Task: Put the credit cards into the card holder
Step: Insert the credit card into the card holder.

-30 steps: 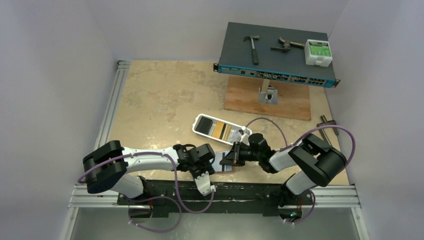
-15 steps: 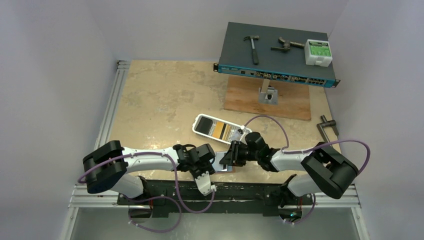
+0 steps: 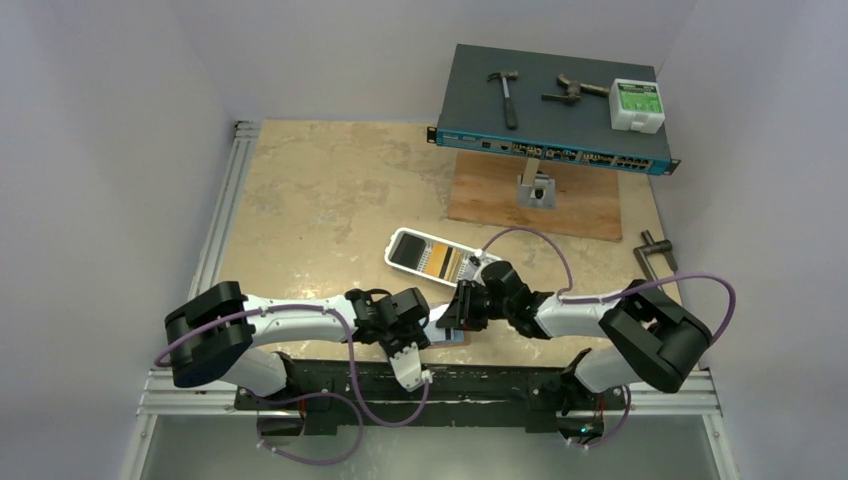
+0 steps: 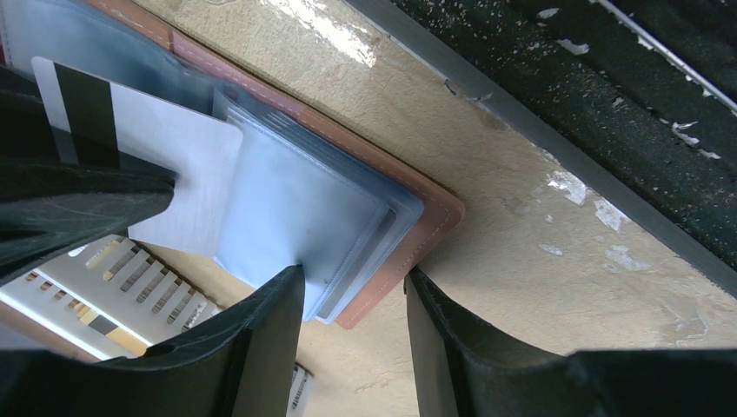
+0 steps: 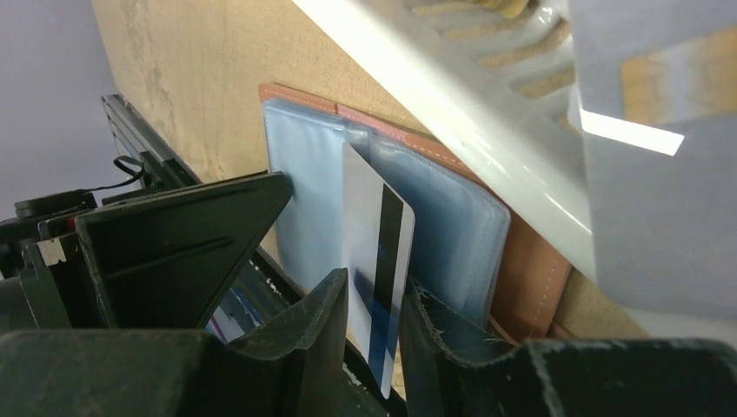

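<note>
At six o'clock on the scuffed tan table (image 3: 330, 190), just ahead of the arm bases, both grippers crowd over the card holder (image 3: 452, 338), which lies open and flat. From above it is mostly hidden.

The left wrist view shows more: pale blue plastic sleeves inside reddish-brown leather, with the left gripper (image 4: 354, 287) pinching the holder's corner between its fingers.

The right wrist view shows the right gripper (image 5: 374, 287) partly open around a pale credit card (image 5: 372, 239) with a black stripe. Its free end overlaps the sleeves. Whether it has entered a pocket cannot be told.

A white tray (image 3: 395, 240) lies just beside the holder at twelve o'clock, holding more cards (image 3: 432, 260) in black and orange.

Only the top view shows the room. It has plain pale walls and a metal rail (image 3: 224, 205) along nine o'clock. At one o'clock a wooden board (image 3: 580, 212) sits under a blue-grey network switch (image 3: 550, 120) bearing a hammer (image 3: 507, 92) and a white box (image 3: 637, 104).
</note>
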{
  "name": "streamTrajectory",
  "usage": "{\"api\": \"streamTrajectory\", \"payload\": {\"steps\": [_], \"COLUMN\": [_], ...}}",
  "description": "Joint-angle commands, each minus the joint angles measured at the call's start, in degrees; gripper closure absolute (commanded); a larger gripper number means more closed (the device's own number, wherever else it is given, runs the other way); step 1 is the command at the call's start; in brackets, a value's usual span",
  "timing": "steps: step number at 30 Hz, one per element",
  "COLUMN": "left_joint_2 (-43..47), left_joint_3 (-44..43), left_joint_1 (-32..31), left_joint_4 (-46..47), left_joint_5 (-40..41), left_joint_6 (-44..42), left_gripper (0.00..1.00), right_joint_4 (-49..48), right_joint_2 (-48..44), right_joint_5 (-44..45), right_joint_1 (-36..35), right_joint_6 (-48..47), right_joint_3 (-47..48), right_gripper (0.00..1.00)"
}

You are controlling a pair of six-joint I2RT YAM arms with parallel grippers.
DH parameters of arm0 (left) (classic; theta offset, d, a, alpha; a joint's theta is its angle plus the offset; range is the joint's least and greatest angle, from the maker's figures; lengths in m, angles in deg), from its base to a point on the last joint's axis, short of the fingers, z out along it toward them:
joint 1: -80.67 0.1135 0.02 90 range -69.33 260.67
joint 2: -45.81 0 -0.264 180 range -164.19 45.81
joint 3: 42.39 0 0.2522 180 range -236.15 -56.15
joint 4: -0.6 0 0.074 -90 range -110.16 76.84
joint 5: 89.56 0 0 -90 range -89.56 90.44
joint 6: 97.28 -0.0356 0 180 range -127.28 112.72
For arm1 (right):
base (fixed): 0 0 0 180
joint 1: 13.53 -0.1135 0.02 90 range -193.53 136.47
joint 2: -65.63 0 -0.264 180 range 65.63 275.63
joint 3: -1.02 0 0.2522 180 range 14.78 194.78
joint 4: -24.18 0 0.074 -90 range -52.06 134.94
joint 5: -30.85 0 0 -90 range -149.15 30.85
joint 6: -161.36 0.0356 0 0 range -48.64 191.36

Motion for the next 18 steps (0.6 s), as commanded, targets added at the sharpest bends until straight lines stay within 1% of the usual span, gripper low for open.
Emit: {"api": "streamTrajectory", "payload": {"steps": [1,7,12,15,18], "left_joint_2": [-0.32,-0.34,-0.43,-0.31,-0.27], "left_joint_3": [1.69,1.61,1.56,1.77,1.86], "left_joint_1": [-0.45,-0.49,-0.49,-0.49,-0.47], "left_joint_4": [-1.10,-0.99,-0.96,-0.76,-0.74], "left_joint_5": [-2.28,-2.28,-2.20,-2.13,-2.03], "left_joint_6": [1.38,1.42,1.54,1.79,1.96], "left_gripper": [0.54,0.54,0.54,0.54,0.54], "right_joint_4": [4.91,6.22,9.96,12.13,12.68], "right_joint_2": [2.66,4.25,5.42,5.38,3.55], "right_joint_5": [2.90,2.72,4.78,5.73,5.62], "right_joint_1": [-0.50,-0.99,-3.56,-4.04,-4.05], "right_joint_6": [-3.55,-4.56,-5.60,-6.57,-6.51], "right_joint_3": [1.82,3.14,5.72,5.67,4.58], "right_gripper": [0.72,0.71,0.70,0.68,0.62]}}
